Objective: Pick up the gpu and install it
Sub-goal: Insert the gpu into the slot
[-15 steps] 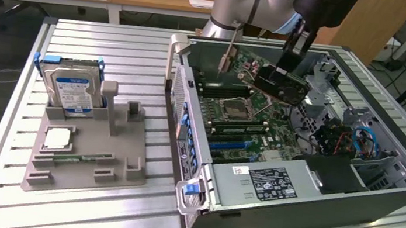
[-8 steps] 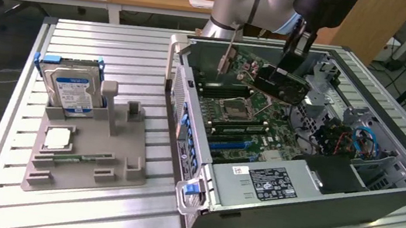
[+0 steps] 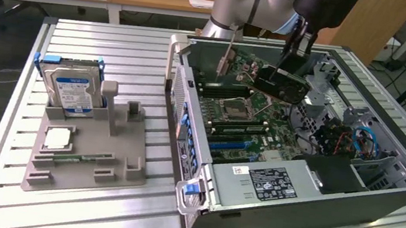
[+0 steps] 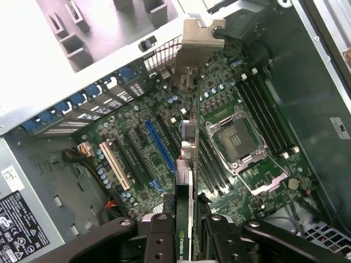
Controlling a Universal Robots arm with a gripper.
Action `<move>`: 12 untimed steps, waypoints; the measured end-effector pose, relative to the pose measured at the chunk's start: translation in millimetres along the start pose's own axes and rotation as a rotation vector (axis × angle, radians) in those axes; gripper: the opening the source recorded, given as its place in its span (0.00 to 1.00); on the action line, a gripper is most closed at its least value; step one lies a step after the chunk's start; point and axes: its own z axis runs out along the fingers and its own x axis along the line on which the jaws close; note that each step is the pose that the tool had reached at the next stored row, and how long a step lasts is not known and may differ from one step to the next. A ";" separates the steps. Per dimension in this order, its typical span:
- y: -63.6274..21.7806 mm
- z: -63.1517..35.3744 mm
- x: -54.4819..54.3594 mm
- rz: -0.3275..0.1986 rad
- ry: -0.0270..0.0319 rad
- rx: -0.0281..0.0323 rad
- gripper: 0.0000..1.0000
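- Over the open computer case (image 3: 186,118) on the table (image 3: 103,36), we see the end effector (image 3: 292,64) clenched on the gpu (image 3: 281,84). The card hangs clear of the motherboard (image 3: 252,126) and is not seated in any slot.
- From the wrist view, the gpu (image 4: 186,181) runs edge-on away from the fingers (image 4: 159,235), which pinch it on both faces. Its silver bracket (image 4: 200,38) is at the far end, near the case's rear wall.
- We judge its edge to lie between the blue slot (image 4: 159,145) and the CPU socket (image 4: 238,139). We cannot tell which slot it is lined up with.
- First risk: in the exterior view the card looks tilted. Pressed down like that, one corner of the connector would meet the slot first and jam or bend.
- Second risk: the bracket could catch on the rear wall's openings instead of sliding into its gap, which would lever the card in the grip.
- Third risk: the grip seems to cover a short stretch at one end, so a firm push could make the card pivot or slip between the fingers.
- Fourth risk: a sideways drift would bring the card down on the open CPU socket or the memory slots (image 4: 266,109), both close by and delicate.
- Well apart, on the exterior view's left, the hard drive (image 3: 72,91) stands in its grey holder (image 3: 87,158), out of harm's way.
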 end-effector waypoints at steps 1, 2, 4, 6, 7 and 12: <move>-0.1 0.0 0.0 -0.007 0.0003 -0.0001 0.26; -0.1 0.1 -0.1 -0.014 0.0007 -0.0002 0.26; -0.3 0.1 -0.1 -0.028 0.0013 -0.0005 0.26; -0.4 0.2 -0.2 -0.042 0.0020 -0.0007 0.26; -0.4 0.3 -0.2 -0.049 0.0024 -0.0008 0.26; -0.7 0.5 -0.4 -0.086 0.0041 -0.0014 0.26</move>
